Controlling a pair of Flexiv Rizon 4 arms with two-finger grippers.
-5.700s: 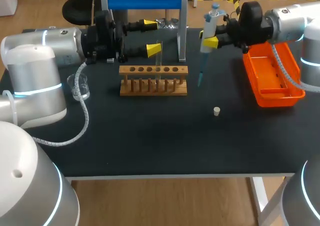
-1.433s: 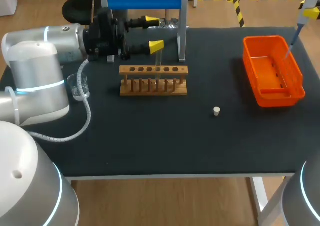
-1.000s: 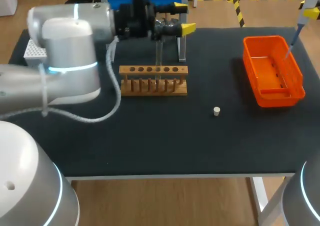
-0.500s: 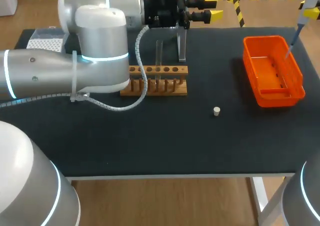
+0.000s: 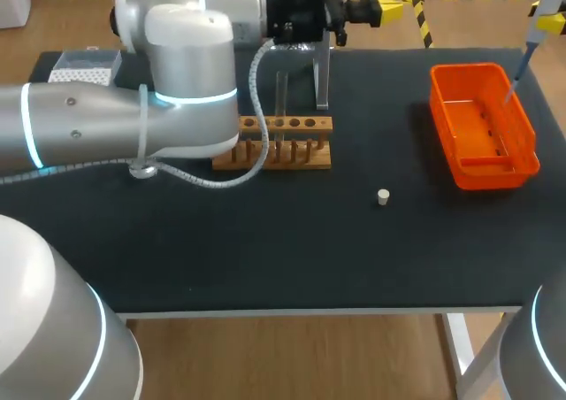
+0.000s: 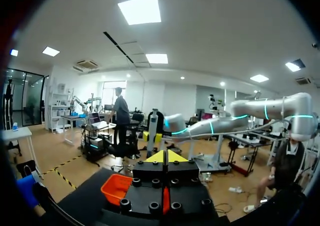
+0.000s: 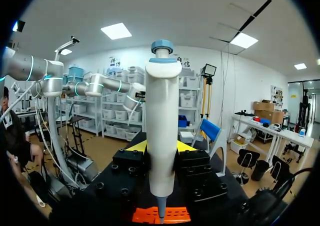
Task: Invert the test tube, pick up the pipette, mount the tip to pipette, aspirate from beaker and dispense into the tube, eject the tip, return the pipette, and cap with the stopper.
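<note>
Pipette [image 7: 161, 111] clamped upright above the orange tray

The pipette looked like a light, rigid plastic tool with a smooth white barrel, so it would probably slide or twist if the grip were loose. The best place to hold it seemed to be the thick middle of the barrel, below the blue head. That leaves the plunger free and keeps pressure off the thin lower end, which looked easy to bend or knock.

The right claw [image 7: 161, 148] held it just there, with a yellow tip pressed against each side of the barrel and the fingers only as far apart as the barrel is wide. The pipette stood between them with its narrow end pointing down, and the orange tray [image 5: 439, 108] lay directly under the claw.

The left claw [image 6: 166, 157] was fully closed, its yellow tips meeting with nothing between them. It hung above the table's [image 5: 292, 258] far edge, with the orange tray below and ahead of it. The test tube [image 5: 281, 90], thin glass and likely fragile, stood upright in the wooden rack [image 5: 283, 152], well apart from both claws. The stopper [image 5: 383, 196] lay loose on the table, far from either one
</note>
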